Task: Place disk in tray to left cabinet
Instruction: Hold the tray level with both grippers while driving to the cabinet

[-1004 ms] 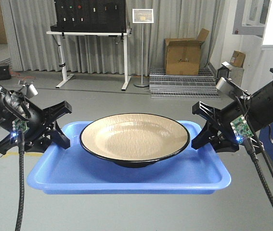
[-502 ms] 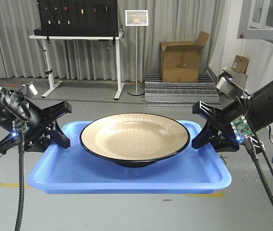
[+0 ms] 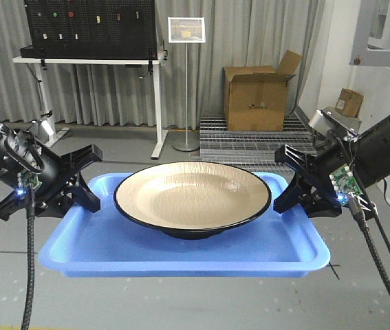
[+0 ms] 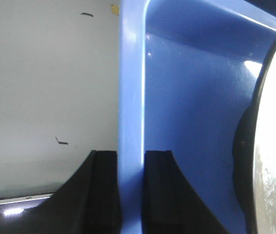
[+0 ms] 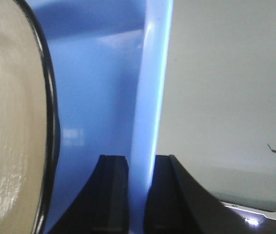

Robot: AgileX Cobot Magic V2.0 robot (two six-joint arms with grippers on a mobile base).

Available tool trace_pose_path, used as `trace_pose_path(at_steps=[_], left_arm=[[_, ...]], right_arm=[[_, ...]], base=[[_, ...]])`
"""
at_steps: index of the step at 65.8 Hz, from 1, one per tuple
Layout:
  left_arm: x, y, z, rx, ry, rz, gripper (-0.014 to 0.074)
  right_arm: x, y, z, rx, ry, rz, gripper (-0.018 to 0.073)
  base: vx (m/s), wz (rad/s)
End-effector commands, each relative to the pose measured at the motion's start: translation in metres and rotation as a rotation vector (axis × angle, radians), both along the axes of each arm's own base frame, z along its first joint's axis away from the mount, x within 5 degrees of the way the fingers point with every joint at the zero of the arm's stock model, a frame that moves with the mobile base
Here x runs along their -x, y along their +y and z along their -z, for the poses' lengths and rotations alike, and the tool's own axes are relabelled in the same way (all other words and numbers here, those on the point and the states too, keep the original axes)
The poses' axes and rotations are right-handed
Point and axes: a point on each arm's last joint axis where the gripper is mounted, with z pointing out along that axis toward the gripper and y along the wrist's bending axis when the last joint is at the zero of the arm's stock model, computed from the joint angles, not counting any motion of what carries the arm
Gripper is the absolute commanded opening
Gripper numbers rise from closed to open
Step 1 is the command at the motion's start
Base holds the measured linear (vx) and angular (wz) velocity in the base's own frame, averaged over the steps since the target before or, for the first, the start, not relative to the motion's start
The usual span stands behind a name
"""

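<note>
The blue tray (image 3: 181, 251) hangs level in the air between my two arms. The tan disk (image 3: 193, 196) with its black rim lies in the tray's middle. My left gripper (image 3: 93, 180) is shut on the tray's left rim, and my right gripper (image 3: 284, 180) is shut on its right rim. In the left wrist view the left gripper (image 4: 130, 153) pinches the rim of the tray (image 4: 191, 97), with the disk (image 4: 274, 146) at the right edge. In the right wrist view the right gripper (image 5: 140, 158) clamps the tray (image 5: 99, 73) beside the disk (image 5: 6, 122). The left cabinet is out of view.
Grey floor lies below the tray. At the back stand a white desk with a black pegboard (image 3: 91, 62), a sign stand (image 3: 186, 82), a cardboard box (image 3: 256, 96) on a metal grating (image 3: 250, 141), and a small box (image 3: 349, 103) at the right.
The desk, sign stand and larger box have slid leftward in the front view. Tray, disk and both grippers keep the same places in the picture.
</note>
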Motion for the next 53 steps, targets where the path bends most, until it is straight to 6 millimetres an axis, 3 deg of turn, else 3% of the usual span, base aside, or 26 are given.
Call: trace_pose_path(at_steps=[1, 53], left_arm=[[0.0197, -0.0157, -0.0406, 0.156, -0.083, 0.029, 0.0000], [0.0193, -0.0158, -0.0404, 0.158, -0.084, 0.028, 0.0000]], right_arm=[[0.0180, 0.0117, -0.0367, -0.121, -0.075, -0.050, -0.0005], [0.0180, 0.0118, -0.0367, -0.121, -0.075, -0.050, -0.0005]], base=[[0.68, -0.05], [0.67, -0.01]])
